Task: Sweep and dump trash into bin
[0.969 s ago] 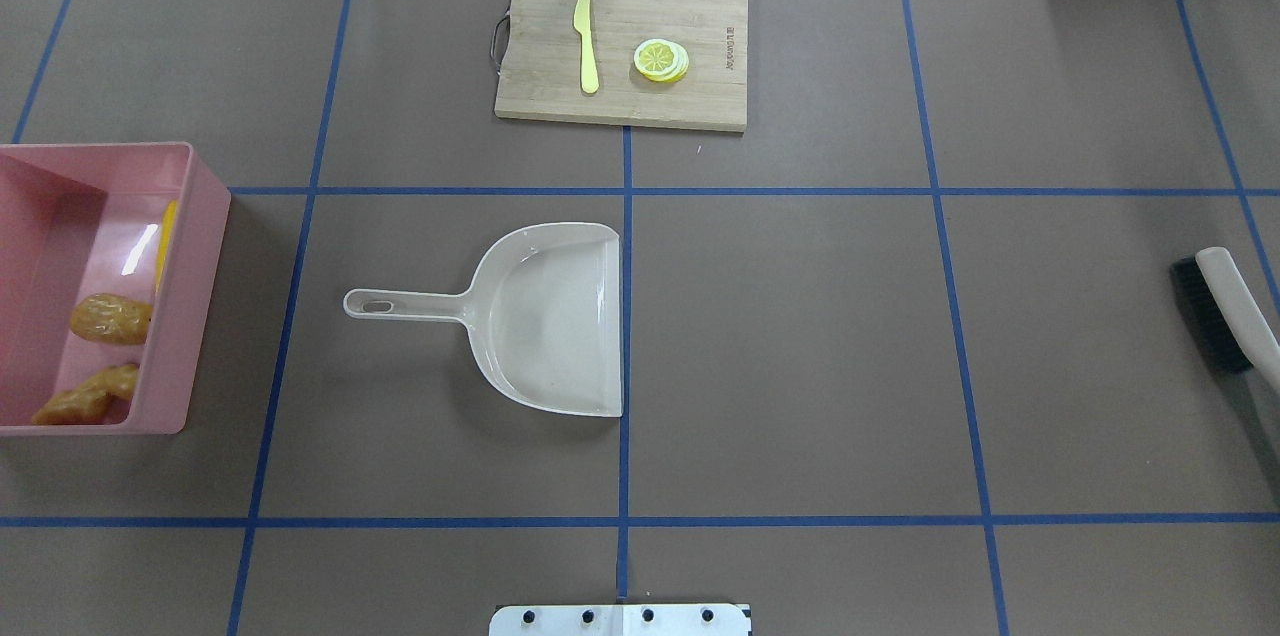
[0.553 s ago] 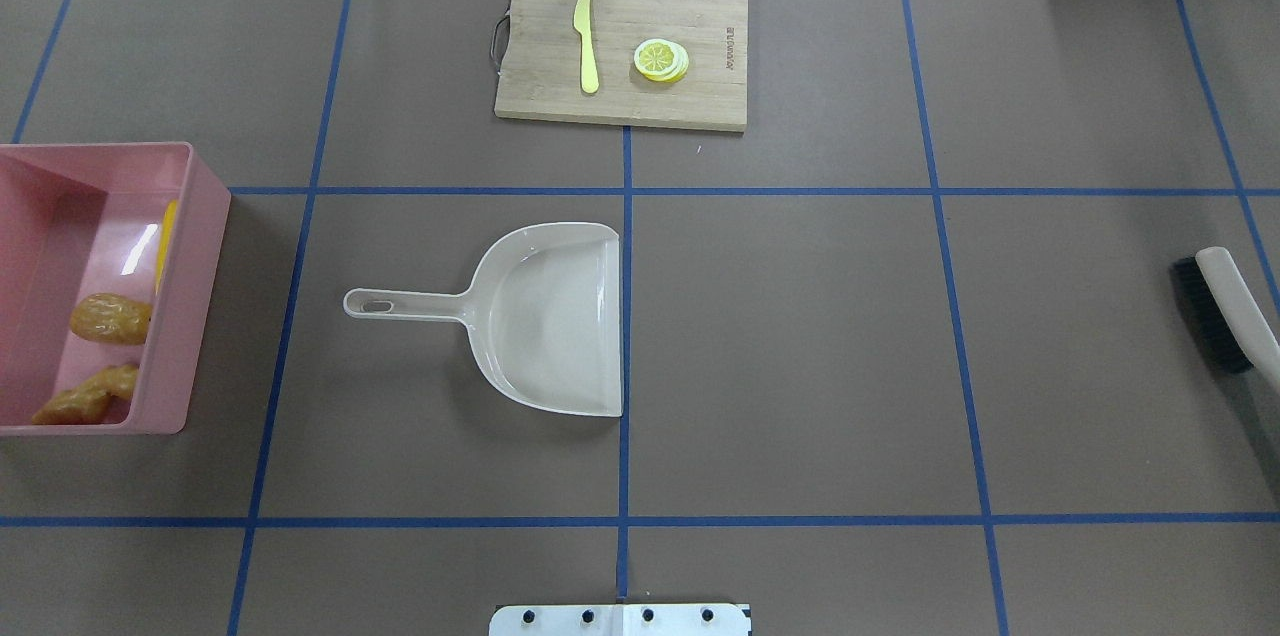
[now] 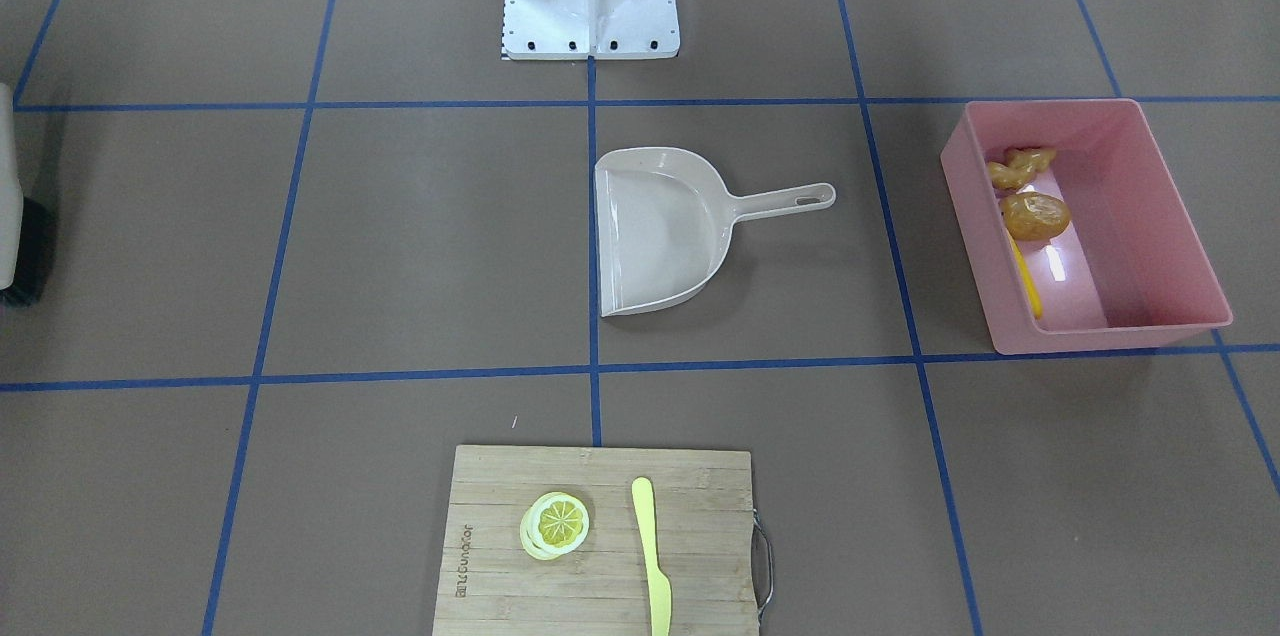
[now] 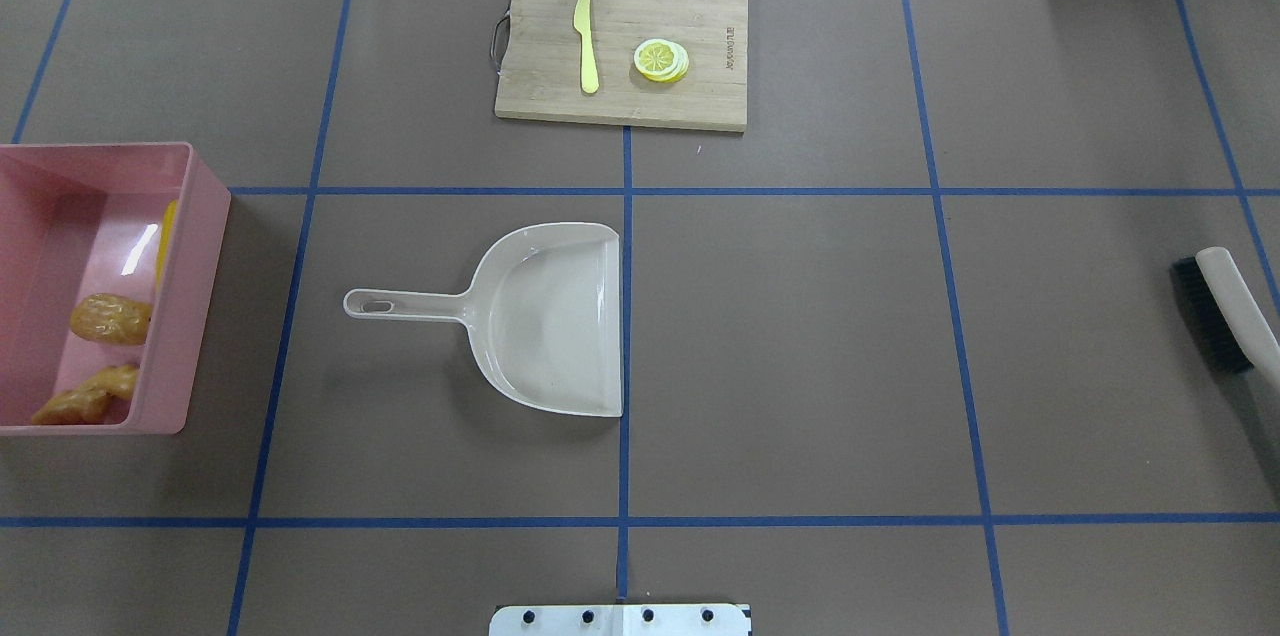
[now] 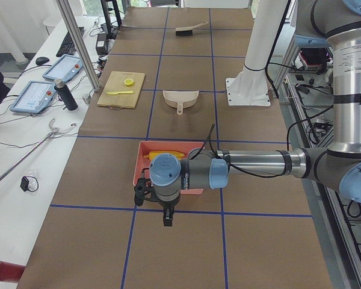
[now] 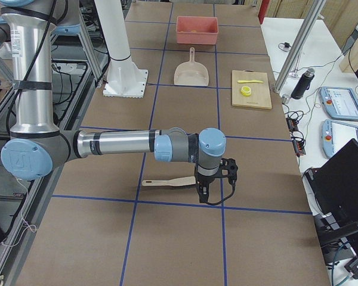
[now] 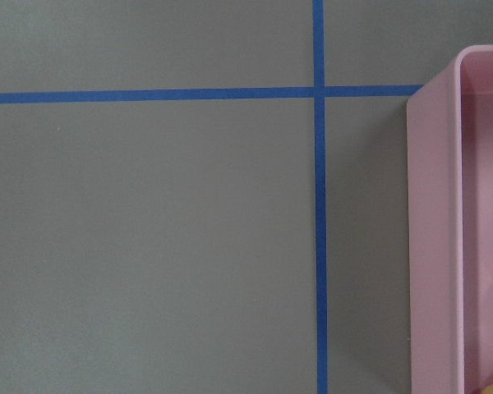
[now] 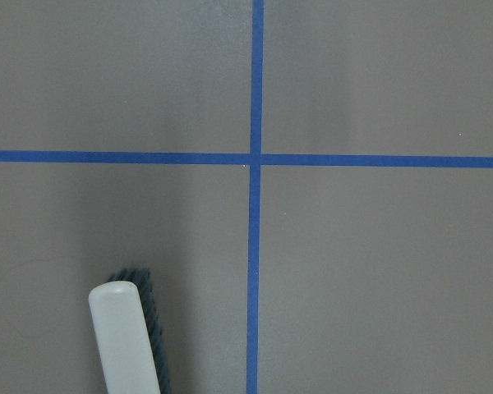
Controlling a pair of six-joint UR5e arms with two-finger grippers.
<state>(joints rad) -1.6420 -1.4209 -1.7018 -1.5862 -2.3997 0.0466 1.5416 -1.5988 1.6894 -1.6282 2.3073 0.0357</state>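
Unchanged over the last second: trash [image 4: 110, 319] in the bin [image 4: 195, 296], dustpan [image 4: 550, 326] empty, so task judged complete; left gripper [image 5: 167, 218] and right gripper [image 6: 201, 195] opening cannot be told.

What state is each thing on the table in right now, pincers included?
Bin: upright, three toy foods inside.
Corn cob: in bin.
Ginger root: in bin.
Potato: in bin.
Dustpan: empty, flat on table.
Brush: lying on table.
Left pincer: cannot tell open or shut.
Right pincer: cannot tell open or shut.

Open mat [image 4: 330, 396] between dustpan [image 4: 550, 326] and bin [image 4: 190, 296].
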